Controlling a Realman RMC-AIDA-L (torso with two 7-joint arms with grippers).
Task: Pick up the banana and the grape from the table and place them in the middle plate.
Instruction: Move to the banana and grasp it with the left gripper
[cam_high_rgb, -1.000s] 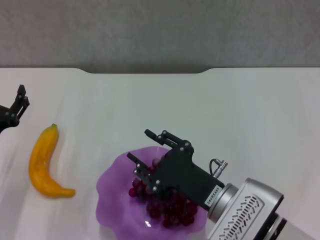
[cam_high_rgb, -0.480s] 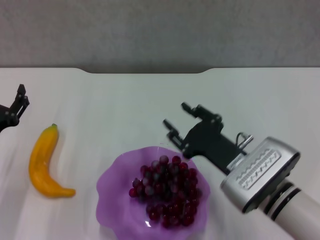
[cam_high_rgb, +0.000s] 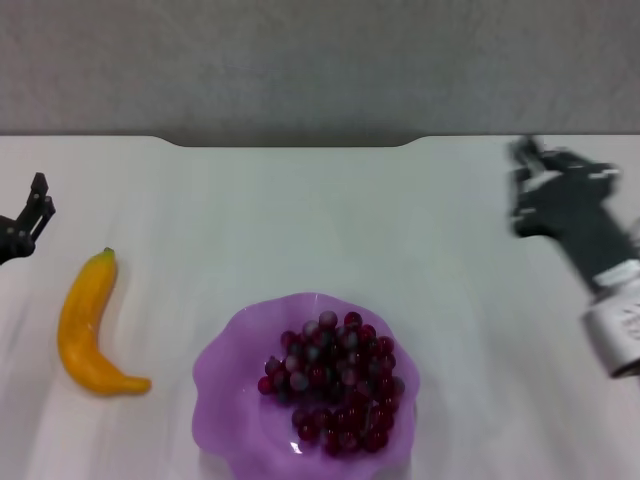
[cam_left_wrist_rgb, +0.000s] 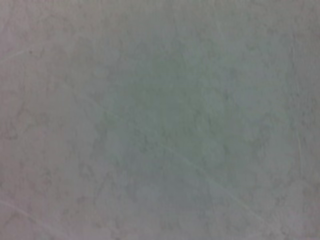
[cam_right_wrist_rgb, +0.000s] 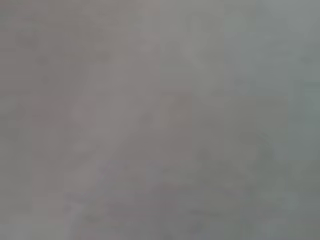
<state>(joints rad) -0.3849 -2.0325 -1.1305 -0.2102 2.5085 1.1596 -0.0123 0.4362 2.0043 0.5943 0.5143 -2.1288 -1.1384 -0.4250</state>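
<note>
One glossy grape (cam_high_rgb: 333, 378) bunch fills scalloped purple middle plate (cam_high_rgb: 225, 400), lower centre; smooth curved banana (cam_high_rgb: 86, 325) lower left. I can't tell the left gripper's state, at left edge; right gripper (cam_high_rgb: 540, 185) closing, blurred upper right.

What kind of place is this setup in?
Probably a robot test bench: a bare white table against a grey wall, holding only a banana and grapes in a plate.

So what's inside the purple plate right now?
The grape bunch lies in the middle plate; the plate floor beneath it is hidden. The banana lies outside on the table.
</note>
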